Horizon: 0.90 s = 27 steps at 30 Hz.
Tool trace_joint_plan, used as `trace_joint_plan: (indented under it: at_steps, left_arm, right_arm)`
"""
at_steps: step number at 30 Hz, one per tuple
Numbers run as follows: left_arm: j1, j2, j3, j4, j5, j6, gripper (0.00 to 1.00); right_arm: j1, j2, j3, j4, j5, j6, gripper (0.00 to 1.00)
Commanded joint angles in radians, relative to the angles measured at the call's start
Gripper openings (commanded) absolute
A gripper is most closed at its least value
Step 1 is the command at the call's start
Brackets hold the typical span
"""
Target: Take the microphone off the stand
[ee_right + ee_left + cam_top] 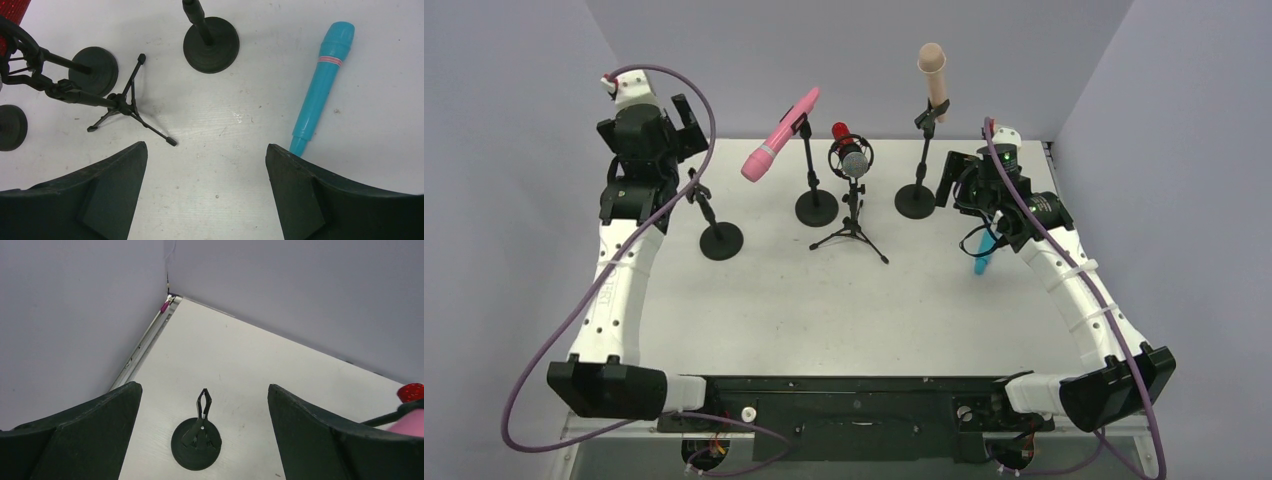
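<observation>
**Top view.**
- Left gripper (688, 125): raised at the far left of the tabletop (824, 310), jaws released, holding nothing.
- Empty stand (721, 240): round black base and bare clip, just in front of the left gripper, not touching it.
- Right gripper (951, 180): far right, beside the base of the stand that carries the beige microphone (934, 72).
- Blue microphone (984, 258): lying flat on the tabletop close under the right arm's wrist and partly hidden by it.
- Pink microphone (781, 135): tilted in its clip on a round-based stand.
- Red microphone (849, 150): mounted on a small tripod (854, 238) at the centre.

**Left wrist view.**
- Left gripper (203, 387): both fingers spread wide, nothing between them.
- Empty stand (196, 452): directly below the gap, upright, clip unfilled, apart from both fingers.
- At the right edge: slivers of the pink microphone (412, 422) and the red microphone (412, 391).

**Right wrist view.**
- Right gripper (206, 145): jaws apart, only bare tabletop (230, 170) in the gap.
- Blue microphone (322, 82): on the tabletop outside the jaws. Its narrow end meets the tip of the finger on the view's right, and its head points away. Whether they actually touch cannot be told.
- Also visible: the tripod (127, 100) and three round stand bases (211, 44).
</observation>
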Motion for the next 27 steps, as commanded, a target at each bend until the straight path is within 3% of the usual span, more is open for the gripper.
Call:
trace_joint_plan:
  at_steps: [1, 8, 16, 20, 27]
  left_arm:
    - [-0.043, -0.108, 0.071, -0.05, 0.062, 0.017, 0.96]
    - [-0.318, -0.221, 0.013, -0.057, -0.066, 0.095, 0.96]
    - [-0.657, -0.271, -0.128, -0.038, -0.14, 0.047, 0.96]
    - [-0.734, -0.281, -0.226, -0.018, -0.126, -0.018, 0.96]
    - [-0.767, -0.307, -0.331, -0.012, -0.041, -0.078, 0.96]
  right_arm:
    - [0.008, -0.052, 0.013, 0.01, 0.03, -0.006, 0.84]
    - [0.012, -0.072, 0.005, 0.044, 0.029, -0.016, 0.84]
    - [0.014, -0.096, -0.017, 0.141, 0.017, -0.028, 0.84]
    - [0.014, -0.087, -0.013, 0.223, 0.003, -0.065, 0.85]
    - [0.004, 0.015, 0.083, 0.406, 0.011, -0.263, 0.89]
